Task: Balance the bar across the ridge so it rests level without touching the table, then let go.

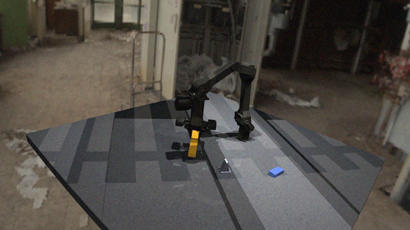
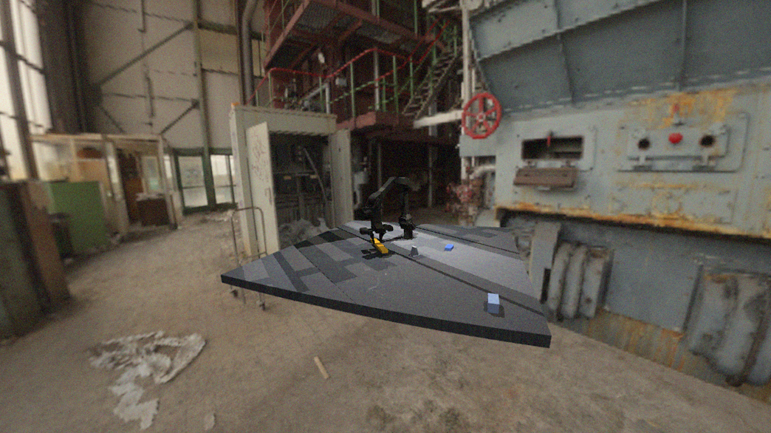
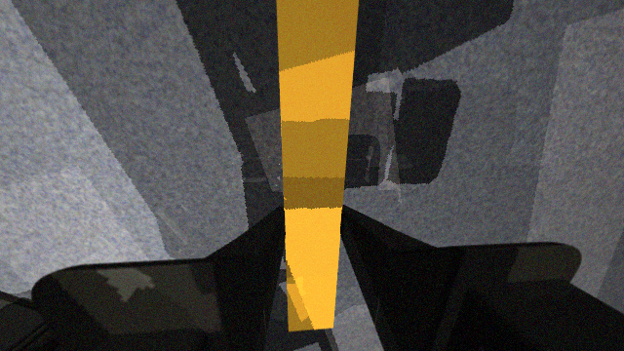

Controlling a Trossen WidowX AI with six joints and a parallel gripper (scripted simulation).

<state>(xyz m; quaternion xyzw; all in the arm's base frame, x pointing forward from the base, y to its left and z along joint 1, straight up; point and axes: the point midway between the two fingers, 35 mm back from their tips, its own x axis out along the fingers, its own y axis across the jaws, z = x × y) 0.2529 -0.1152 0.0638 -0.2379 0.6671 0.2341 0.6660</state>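
The orange-yellow bar is held a little above the table, its long side running toward the top camera. My gripper points down and is shut on the bar, with one dark finger against each long side. In the wrist view the bar runs up between the fingers and out of the top edge. The small grey ridge stands on the table to the right of the bar in the top and exterior views, apart from it. The ridge does not show in the wrist view.
A flat blue block lies to the right of the ridge. A pale blue block stands near the table's front right corner in the exterior view. The arm's base is behind the ridge. Striped shadows cross the table.
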